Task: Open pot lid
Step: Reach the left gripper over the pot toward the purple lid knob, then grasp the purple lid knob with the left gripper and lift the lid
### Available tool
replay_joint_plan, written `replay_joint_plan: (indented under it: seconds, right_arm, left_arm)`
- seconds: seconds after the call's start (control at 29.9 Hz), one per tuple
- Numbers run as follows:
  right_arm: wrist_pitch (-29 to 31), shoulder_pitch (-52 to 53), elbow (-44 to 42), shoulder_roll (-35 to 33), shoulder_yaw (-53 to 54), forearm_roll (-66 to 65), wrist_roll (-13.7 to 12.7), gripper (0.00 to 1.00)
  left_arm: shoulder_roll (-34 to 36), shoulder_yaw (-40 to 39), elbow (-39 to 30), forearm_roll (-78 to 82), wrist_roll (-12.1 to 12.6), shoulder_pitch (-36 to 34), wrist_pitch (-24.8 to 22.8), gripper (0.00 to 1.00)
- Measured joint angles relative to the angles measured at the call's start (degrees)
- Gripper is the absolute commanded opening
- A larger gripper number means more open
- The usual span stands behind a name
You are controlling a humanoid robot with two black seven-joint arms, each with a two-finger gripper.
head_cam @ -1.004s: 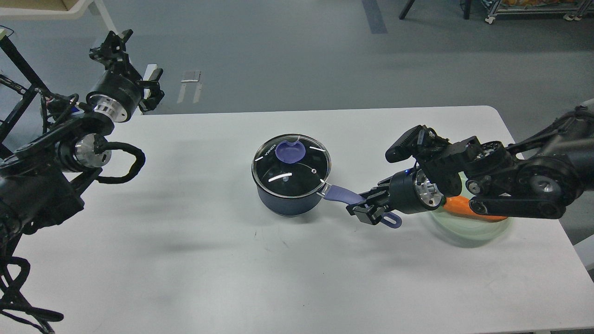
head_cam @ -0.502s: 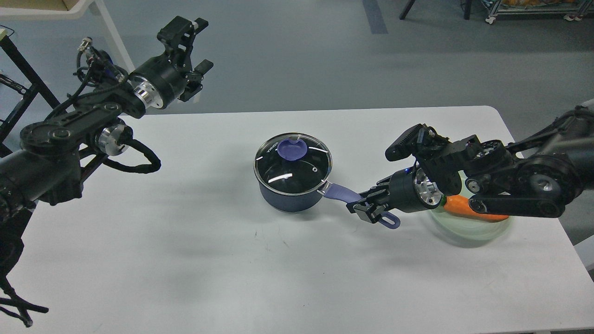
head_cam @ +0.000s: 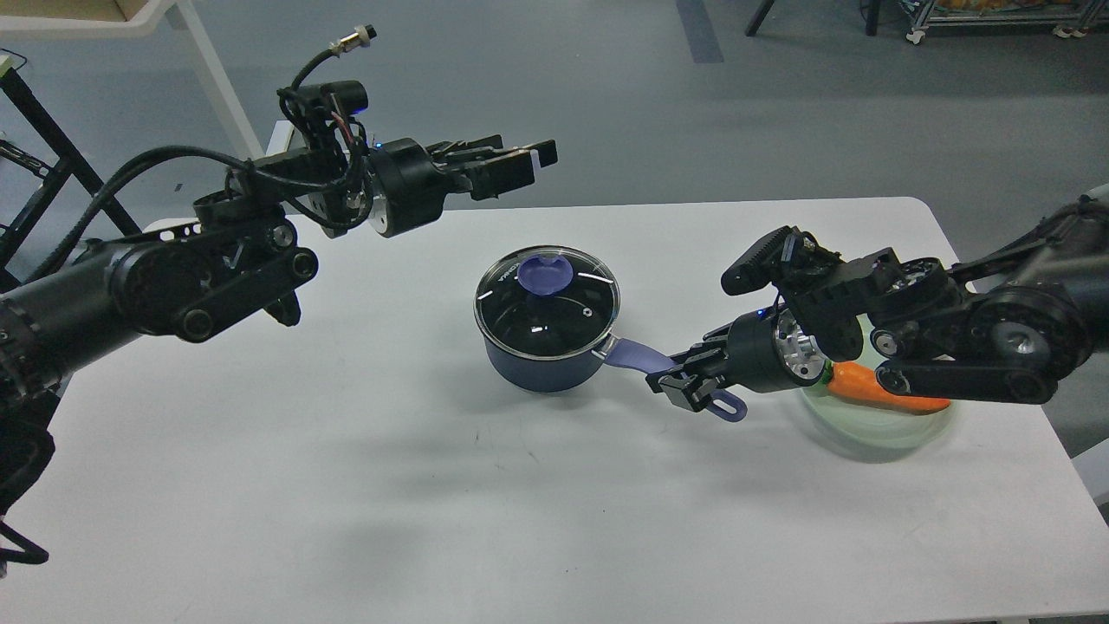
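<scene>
White tabletop (head_cam: 346, 485), dark blue pot (head_cam: 541, 364) near centre, glass lid (head_cam: 547, 303) still seated, purple knob (head_cam: 543, 276) toward far rim. Right gripper (head_cam: 684, 384) clenched on purple handle (head_cam: 637, 355), steadying pot. Left gripper (head_cam: 511, 165) parted, empty, above and behind lid. Best next: descend straight over knob, pinch squarely, lift vertically, keep handle pinned. Versus 0.5 s ago: left arm swung right toward pot, gripper rotated horizontal; pot, right arm barely shifted.

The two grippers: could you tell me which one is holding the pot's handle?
The right gripper is clamped on the purple handle; the left gripper hangs free above the table, behind the pot's lid.
</scene>
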Motion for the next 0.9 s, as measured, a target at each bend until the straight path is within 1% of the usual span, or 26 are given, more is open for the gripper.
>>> replay_joint_plan:
  seconds: [0.13,0.27,0.37,0.57,0.9]
  right_arm:
    - [0.0,0.0,0.0,0.2,0.0,0.0,0.1,0.26]
    - [0.0,0.0,0.0,0.4,0.1,0.0,0.1,0.26]
    - [0.0,0.0,0.0,0.4,0.1,0.0,0.1,0.26]
    - [0.0,0.0,0.0,0.3,0.1,0.0,0.1,0.26]
    - [0.0,0.1,0.0,0.4,0.1,0.0,0.1,0.27]
  left_arm:
    - [-1.3,5.2,0.9,9.2,0.0,-0.1,4.4,0.96]
    - [-2.5,11.6,3.2,10.8,0.0,-0.6,7.6,0.95]
    - [-3.3,14.4,4.3,10.7,0.1,-0.5,9.4,0.95]
    - [-4.4,16.6,5.0,10.5,0.3,0.1,11.3,0.95]
    - [-5.0,16.8,5.6,10.2,0.3,1.1,12.0,0.95]
